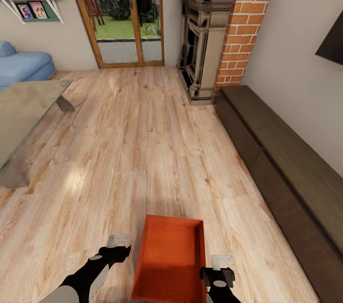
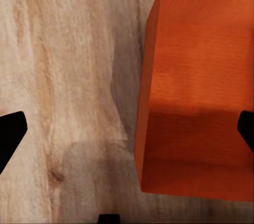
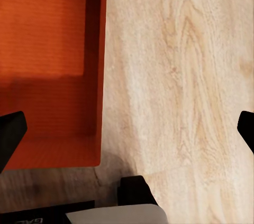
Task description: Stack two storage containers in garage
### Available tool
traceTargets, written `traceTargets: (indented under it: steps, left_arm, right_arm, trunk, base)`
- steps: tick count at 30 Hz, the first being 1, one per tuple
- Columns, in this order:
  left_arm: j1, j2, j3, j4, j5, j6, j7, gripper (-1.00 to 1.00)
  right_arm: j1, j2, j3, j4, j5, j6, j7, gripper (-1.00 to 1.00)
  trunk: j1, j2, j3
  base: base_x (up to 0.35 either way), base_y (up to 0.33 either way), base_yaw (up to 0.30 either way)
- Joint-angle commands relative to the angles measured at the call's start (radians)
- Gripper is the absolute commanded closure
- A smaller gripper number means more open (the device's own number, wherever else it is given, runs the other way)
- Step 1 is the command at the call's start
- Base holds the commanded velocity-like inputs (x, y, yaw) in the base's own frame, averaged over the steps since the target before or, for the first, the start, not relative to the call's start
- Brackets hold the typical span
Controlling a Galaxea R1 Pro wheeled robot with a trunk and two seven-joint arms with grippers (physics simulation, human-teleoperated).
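One orange-red storage container (image 1: 170,257) lies on the light wood-plank floor of the living room, low in the head view between my two arms. Its open side faces up and it holds nothing. My left gripper (image 1: 117,242) hovers just left of it and my right gripper (image 1: 222,262) just right of it; neither touches it. The left wrist view has the container (image 2: 196,86) off to one side under widely spread fingertips (image 2: 10,131). In the right wrist view a corner of the container (image 3: 47,65) lies below one fingertip (image 3: 9,137). Both grippers are open with nothing in them.
A glass coffee table (image 1: 26,107) and a blue sofa (image 1: 21,65) stand at the left. A long dark low cabinet (image 1: 281,160) runs along the right wall, with a brick fireplace (image 1: 209,41) beyond it. A glazed wooden door (image 1: 125,12) is at the back.
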Motion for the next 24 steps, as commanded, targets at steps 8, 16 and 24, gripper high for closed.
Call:
traceTargets:
  steps: [8,16,24]
  left_arm:
    - [0.0,0.005,-0.049,-0.002,-0.056,0.008,0.003,-1.0]
    - [0.0,0.004,-0.055,-0.002,-0.075,0.006,0.004,-1.0]
    - [-0.007,-0.001,-0.056,-0.012,-0.075,0.012,0.002,-1.0]
  right_arm:
    - [0.0,0.0,0.004,-0.001,0.002,0.008,-0.007,-1.0]
    - [0.0,0.0,0.007,-0.002,0.002,0.008,-0.007,-1.0]
    - [-0.006,-0.004,0.01,-0.07,0.008,0.012,-0.007,-1.0]
  trunk:
    - [0.0,0.0,-0.014]
    - [0.0,0.0,-0.026]
    - [0.0,0.0,-0.039]
  base:
    - [0.0,0.0,0.0]
    - [0.0,0.0,0.0]
    - [0.0,0.0,0.0]
